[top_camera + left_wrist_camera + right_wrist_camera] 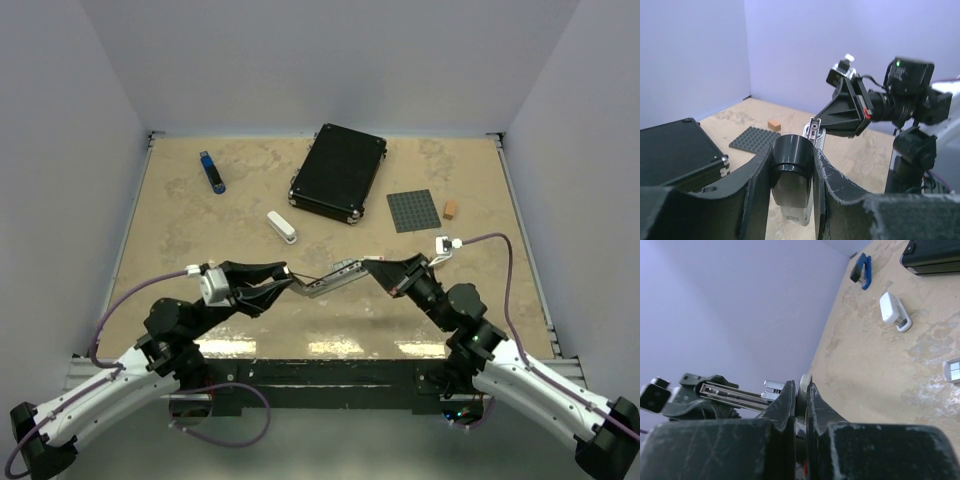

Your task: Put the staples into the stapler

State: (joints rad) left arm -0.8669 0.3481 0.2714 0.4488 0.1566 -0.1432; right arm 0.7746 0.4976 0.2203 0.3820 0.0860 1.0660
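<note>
Stapler (pixel 335 275) hanging opened above desk (pixel 200 230). Left claw (pixel 287 280) clamping its black end, right claw (pixel 382 272) pinching opposite end. Both needing firm, level holding, magazine rail facing upward, no twisting.

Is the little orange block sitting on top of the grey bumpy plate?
No, the orange block sits on the table just beside the grey plate, not on it.

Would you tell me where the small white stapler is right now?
In the top view, the small white stapler lies on the table left of centre, just off the black case's near-left corner.
</note>
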